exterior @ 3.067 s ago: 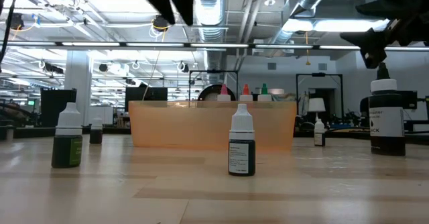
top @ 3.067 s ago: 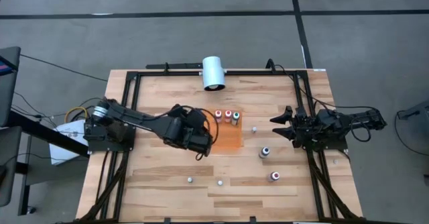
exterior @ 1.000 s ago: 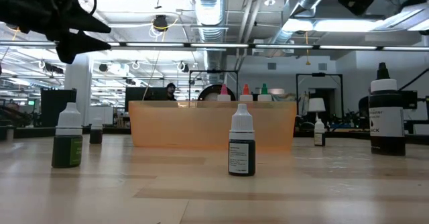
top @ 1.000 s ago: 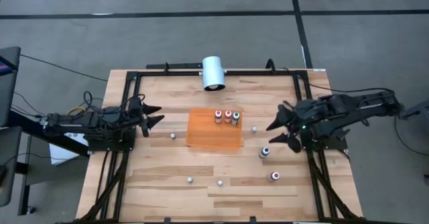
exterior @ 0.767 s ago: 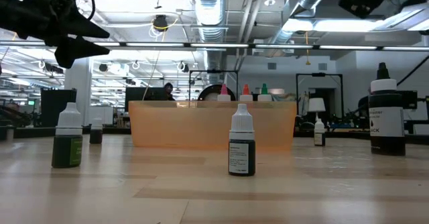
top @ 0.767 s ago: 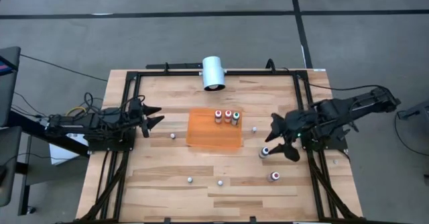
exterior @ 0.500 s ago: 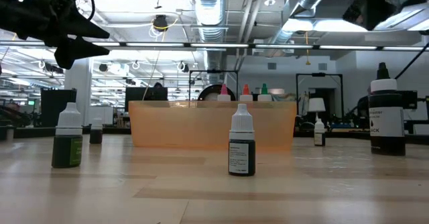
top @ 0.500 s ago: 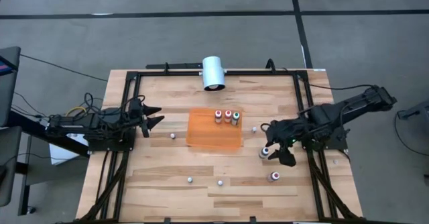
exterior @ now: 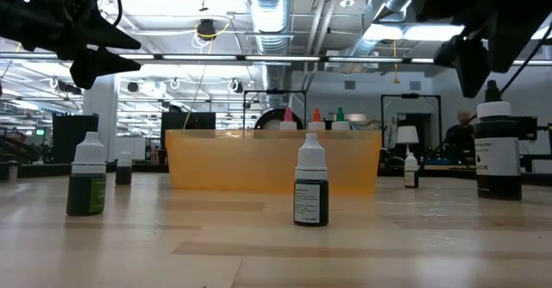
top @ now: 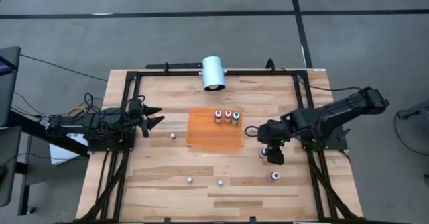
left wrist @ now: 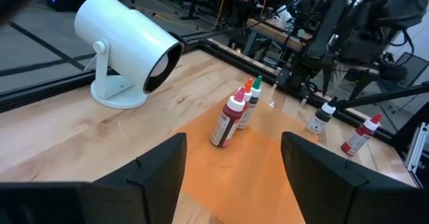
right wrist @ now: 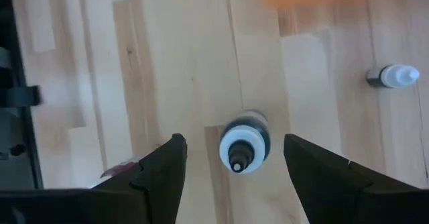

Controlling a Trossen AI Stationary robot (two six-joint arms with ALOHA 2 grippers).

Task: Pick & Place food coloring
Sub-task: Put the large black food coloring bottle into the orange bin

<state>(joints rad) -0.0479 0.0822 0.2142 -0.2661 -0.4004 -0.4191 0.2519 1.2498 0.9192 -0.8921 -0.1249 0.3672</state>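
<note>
Three food coloring bottles [top: 228, 116] stand at the far right of the orange tray [top: 209, 134]; they also show in the left wrist view [left wrist: 228, 119]. A dark bottle with a white cap [right wrist: 244, 142] stands on the table right of the tray, also in the low view [exterior: 498, 150]. My right gripper [right wrist: 232, 143] is open, points down above it, one finger on each side, touching nothing. A red bottle [top: 274, 176] stands nearer. My left gripper [top: 153, 119] is open and empty at the table's left.
A large white cylinder [top: 214, 72] stands at the far edge. Small bottles stand loose on the wood: one left of the tray [top: 173, 135], two near the front [top: 190, 180], [top: 220, 182], and one right of the tray [right wrist: 392, 76]. Black frame rails [top: 127, 83] border the table.
My right gripper has gone from the table's right edge toward the tray and the near side, and has tipped down until it points at the dark bottle from above. It has stayed open. No bottle has moved.
</note>
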